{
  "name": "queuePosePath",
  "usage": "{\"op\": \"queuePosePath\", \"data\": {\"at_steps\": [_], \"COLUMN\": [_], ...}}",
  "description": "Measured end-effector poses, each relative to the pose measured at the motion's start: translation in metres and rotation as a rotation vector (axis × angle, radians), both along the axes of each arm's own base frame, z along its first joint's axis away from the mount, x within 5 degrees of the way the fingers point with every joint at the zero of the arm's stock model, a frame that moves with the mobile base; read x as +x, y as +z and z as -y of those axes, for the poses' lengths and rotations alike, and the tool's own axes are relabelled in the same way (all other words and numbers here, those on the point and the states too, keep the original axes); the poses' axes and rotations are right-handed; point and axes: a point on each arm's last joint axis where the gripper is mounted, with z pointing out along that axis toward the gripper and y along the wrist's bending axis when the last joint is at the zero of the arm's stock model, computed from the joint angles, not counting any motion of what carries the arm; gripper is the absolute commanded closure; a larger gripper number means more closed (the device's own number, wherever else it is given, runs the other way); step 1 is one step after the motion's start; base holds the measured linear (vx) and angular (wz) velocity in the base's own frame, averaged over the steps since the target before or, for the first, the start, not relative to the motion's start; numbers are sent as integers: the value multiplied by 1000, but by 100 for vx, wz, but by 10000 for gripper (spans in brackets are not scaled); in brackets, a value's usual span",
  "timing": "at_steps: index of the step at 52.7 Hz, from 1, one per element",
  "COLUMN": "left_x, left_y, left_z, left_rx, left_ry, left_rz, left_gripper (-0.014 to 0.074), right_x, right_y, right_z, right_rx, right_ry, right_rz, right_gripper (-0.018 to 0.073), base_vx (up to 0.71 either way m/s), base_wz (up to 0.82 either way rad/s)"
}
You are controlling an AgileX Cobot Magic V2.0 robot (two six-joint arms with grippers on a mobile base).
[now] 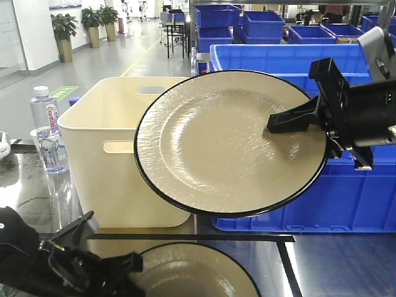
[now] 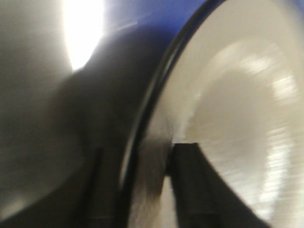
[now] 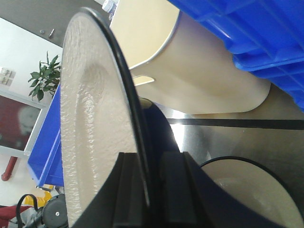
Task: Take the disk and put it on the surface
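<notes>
Aloft at the robot's right side, a cream, round, black-rimmed ceramic plate [image 1: 210, 142] was clamped at its edge by the black right gripper [image 1: 275, 125], one finger pressed on the face and the other behind the rim. The plate hung nearly upright, face to the front camera, clear of the dark, glossy, mirror-like tabletop [image 1: 322, 266] below. A tall cream plastic bin [image 1: 105, 161] and stacked blue plastic crates [image 1: 346, 192] stood behind it.

A second plate [image 1: 192, 275] of the same kind sat low over the tabletop, near a black strip [image 1: 185, 237]. The black left gripper [image 1: 124, 263] straddled its rim, but the blurred wrist view left unclear whether the jaws had closed. A clear plastic water bottle [image 1: 46, 130] stood left of the bin.
</notes>
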Motion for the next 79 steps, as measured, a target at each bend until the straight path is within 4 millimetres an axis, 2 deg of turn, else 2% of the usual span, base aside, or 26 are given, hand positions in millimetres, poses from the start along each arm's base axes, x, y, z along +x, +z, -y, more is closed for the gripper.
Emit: {"op": "queuePosePath", "data": {"at_steps": [7, 15, 21, 29, 36, 41, 48, 54, 61, 67, 79], "left_x": [-1, -3, -9, -21, -40, -56, -76, -94, -110, -119, -123], "left_y": [-2, 0, 6, 29, 64, 86, 107, 122, 138, 147, 151], "left_z": [-3, -5, -14, -35, -51, -55, -59, -61, -64, -66, -67], "left_rx": [16, 37, 93, 147, 148, 135, 117, 103, 86, 76, 72], "left_ry": [-16, -36, -71, -56, -6, 16, 36, 47, 74, 93, 100], "left_rz": [-14, -9, 1, 75, 210, 303, 387, 459, 558, 618, 645], "left_gripper": [57, 57, 56, 56, 56, 56, 56, 56, 56, 56, 56], "right_x": [0, -1, -2, -3, -3, -4, -1, 5, 10, 17, 36], "right_y": [0, -1, -1, -2, -2, -2, -8, -21, -43, -65, -104], "right_z": [0, -1, -1, -1, -1, -1, -6, -23, -57, -78, -90], "right_rx": [-2, -16, -28, -33, -35, -39, -49, -76, -134, -193, -258], "right_ry": [1, 23, 41, 47, 50, 57, 80, 131, 232, 289, 302], "right_rz": [2, 7, 9, 12, 11, 7, -16, -59, -110, -154, -260], "right_gripper": [568, 568, 568, 568, 568, 568, 568, 568, 568, 564, 546], "base_vx": [0, 0, 0, 0, 0, 0, 0, 0, 0, 0, 0], "base_wz": [0, 0, 0, 0, 0, 0, 0, 0, 0, 0, 0]}}
